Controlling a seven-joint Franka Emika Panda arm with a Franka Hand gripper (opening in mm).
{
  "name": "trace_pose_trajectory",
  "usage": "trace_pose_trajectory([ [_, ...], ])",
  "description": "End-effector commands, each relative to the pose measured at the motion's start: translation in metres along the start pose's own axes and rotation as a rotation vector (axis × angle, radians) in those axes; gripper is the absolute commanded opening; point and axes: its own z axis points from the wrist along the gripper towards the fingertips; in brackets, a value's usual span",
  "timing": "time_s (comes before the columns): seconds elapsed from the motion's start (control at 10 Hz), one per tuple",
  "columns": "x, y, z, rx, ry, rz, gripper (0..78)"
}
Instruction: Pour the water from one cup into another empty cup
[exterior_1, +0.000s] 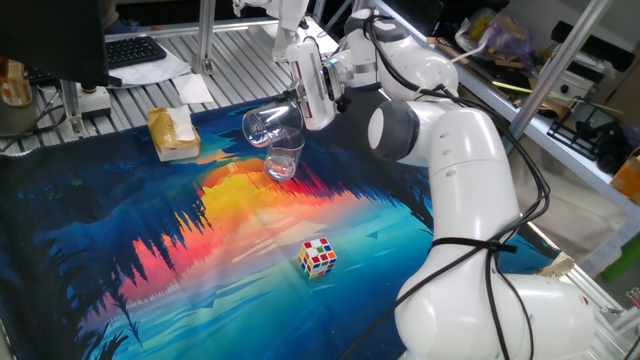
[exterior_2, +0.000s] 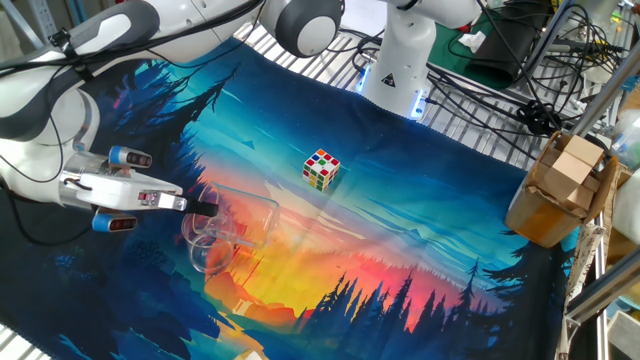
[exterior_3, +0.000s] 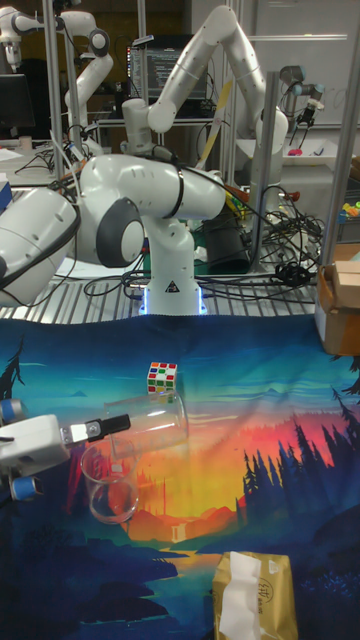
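Sideways held cup (exterior_1: 272, 123), mouth over upright cup (exterior_1: 284, 159)

My hand (exterior_1: 300, 100): white with black fingers.
Cup I hold (exterior_1: 271, 124): clear glass.
Cup below my hand (exterior_1: 284, 160): clear glass.
Cloth under my hand (exterior_1: 150, 260): blue, orange and red sunset with dark pine shapes.
Cube off to my side (exterior_1: 318, 257): white, red, green, blue squares.
Box beyond my hand (exterior_1: 172, 133): tan, white tissue.

White glossy arm (exterior_1: 455, 150), grey joints, black cables.
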Motion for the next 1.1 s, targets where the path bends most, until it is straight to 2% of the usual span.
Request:
trace_pose_trajectory([
  [0.1, 0.0011, 0.0019, -0.0004, -0.002, 0.001, -0.002, 1.2],
  [0.5, 0.0011, 0.0019, -0.0004, -0.014, 0.003, -0.001, 1.2],
  [0.7, 0.0011, 0.0020, -0.0004, 0.017, -0.012, -0.004, 1.2],
  [1.1, 0.0011, 0.0022, -0.0001, 0.096, -0.063, -0.003, 1.2],
])
